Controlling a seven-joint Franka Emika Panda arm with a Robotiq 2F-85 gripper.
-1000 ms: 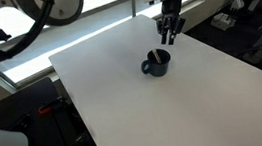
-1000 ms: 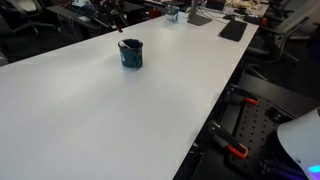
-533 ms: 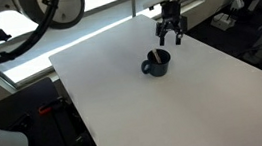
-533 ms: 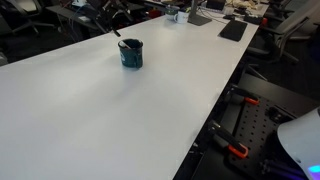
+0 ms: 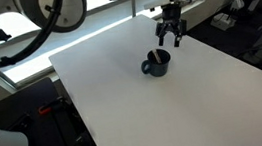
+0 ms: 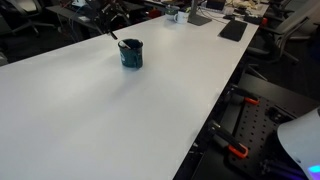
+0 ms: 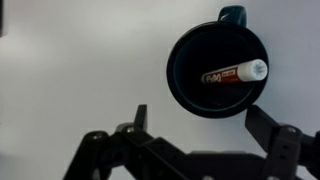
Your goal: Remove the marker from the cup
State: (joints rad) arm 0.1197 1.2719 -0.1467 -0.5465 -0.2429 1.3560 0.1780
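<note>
The gripper (image 5: 171, 40) hung above the white table (image 5: 124, 99) with its jaws spread wide and nothing between them, just beyond the cup (image 5: 156, 64) and not touching it. In the wrist view the two dark fingers (image 7: 140, 120) stood well apart at the bottom of the picture, with the cup (image 7: 190, 70) above them on the bare table (image 7: 80, 60). The marker (image 7: 232, 74) was inside the cup, lying slantwise across the dark interior. Its reddish barrel carried some print and its pale end leaned against the rim on the right. The cup's handle (image 7: 232, 14) pointed away from the fingers, at the top edge of that view. In both exterior views the cup stood upright on the table, toward its far end. In one of them (image 6: 131, 54) it looked dark teal, and the gripper was hard to pick out against the dark clutter behind.
</note>
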